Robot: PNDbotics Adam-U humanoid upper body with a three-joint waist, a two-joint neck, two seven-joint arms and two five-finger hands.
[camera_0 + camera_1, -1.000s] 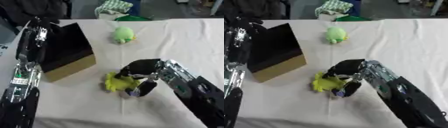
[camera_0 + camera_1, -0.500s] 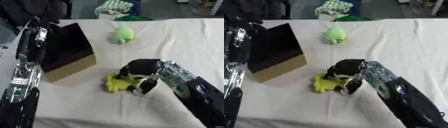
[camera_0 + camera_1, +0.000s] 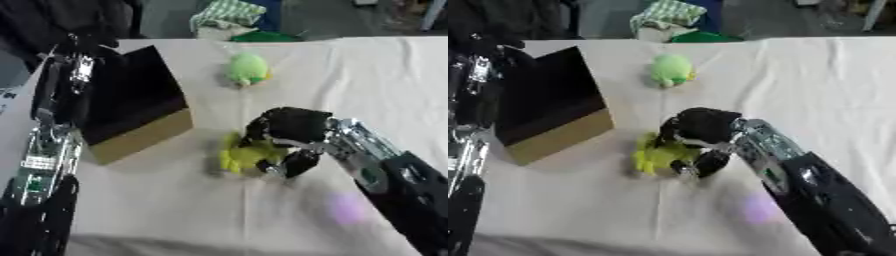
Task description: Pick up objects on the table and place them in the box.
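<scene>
The right hand (image 3: 289,131) covers the three-o'clock side of the yellow-green toy (image 3: 245,155), whose shape is too blurred to name. The left hand can be seen at the top of the left arm (image 3: 52,120). The box (image 3: 131,112) interior reads only black.

The right hand (image 3: 290,131) is black, with a rounded back and dark fingers (image 3: 297,162). Its wrist is silver metal, and the forearm behind it is a black shell. The left arm (image 3: 54,125) is black with silver parts and a green marking low down.
</scene>
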